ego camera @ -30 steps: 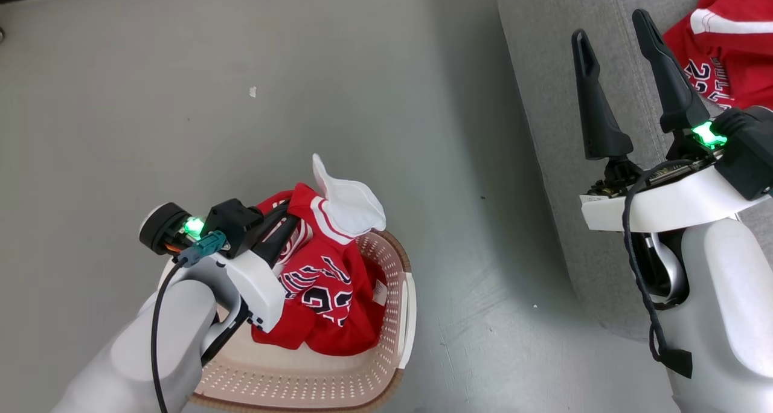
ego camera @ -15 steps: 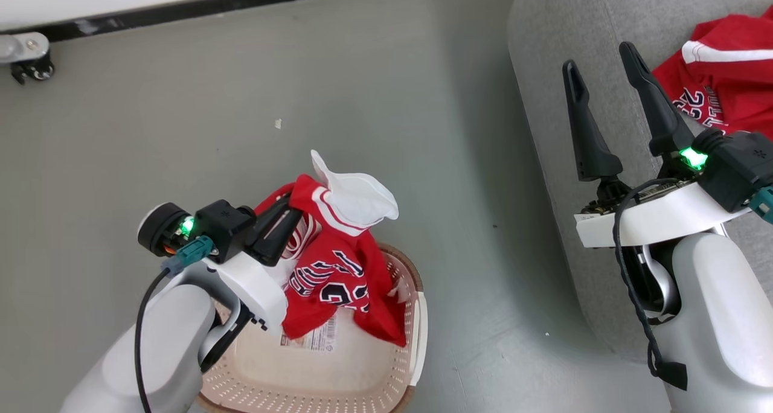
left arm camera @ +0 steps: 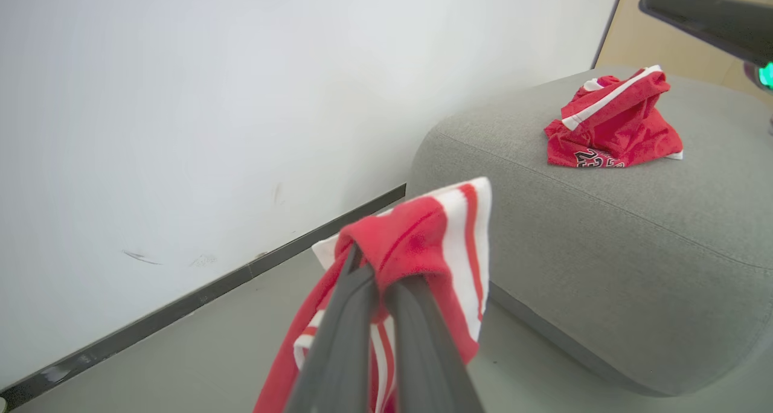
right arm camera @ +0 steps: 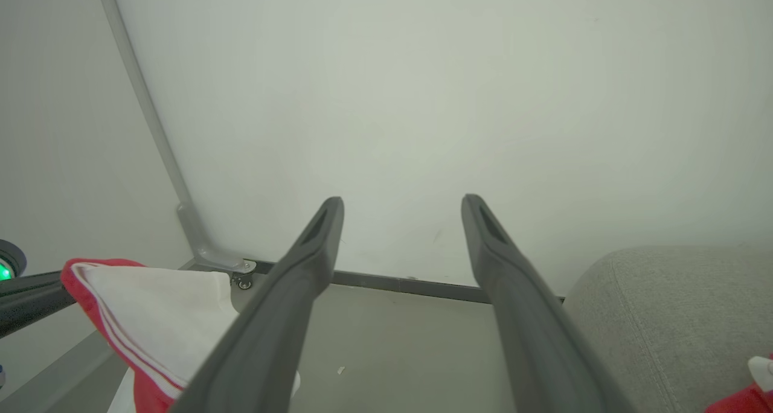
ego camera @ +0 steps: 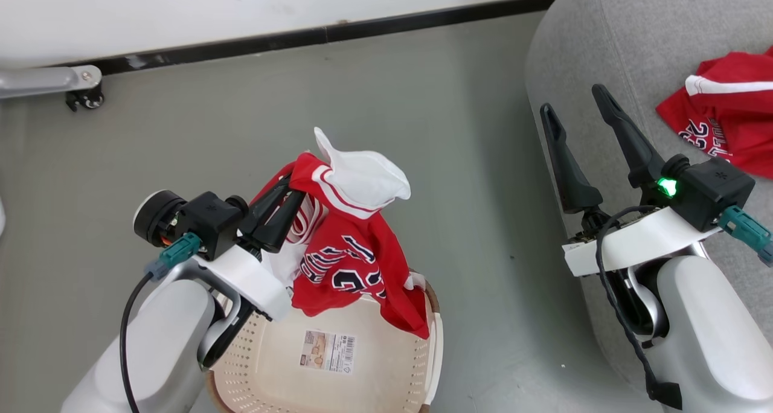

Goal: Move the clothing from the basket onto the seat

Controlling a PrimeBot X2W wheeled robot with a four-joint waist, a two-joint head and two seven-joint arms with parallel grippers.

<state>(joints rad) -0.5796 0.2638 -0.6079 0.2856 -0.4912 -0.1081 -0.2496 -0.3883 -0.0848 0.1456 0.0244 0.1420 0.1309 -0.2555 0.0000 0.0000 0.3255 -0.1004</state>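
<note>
My left gripper (ego camera: 293, 186), pinched tight on the jersey (ego camera: 344, 262), has lifted it up — the basket (ego camera: 436, 340) below now looks bare. Sofa (ego camera: 604, 57) comes next; my right gripper (ego camera: 572, 99) waits there wide open, empty.

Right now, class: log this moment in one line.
left tool: shut on held jersey, hanging over basket | right tool: open, empty | seat: second jersey

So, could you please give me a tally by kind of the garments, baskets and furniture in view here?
Red jerseys: 2, the held jersey bundle in the left gripper and the jersey heap on the grey sofa
Laundry basket: 1
Grey sofa: 1
Total: 4
</note>
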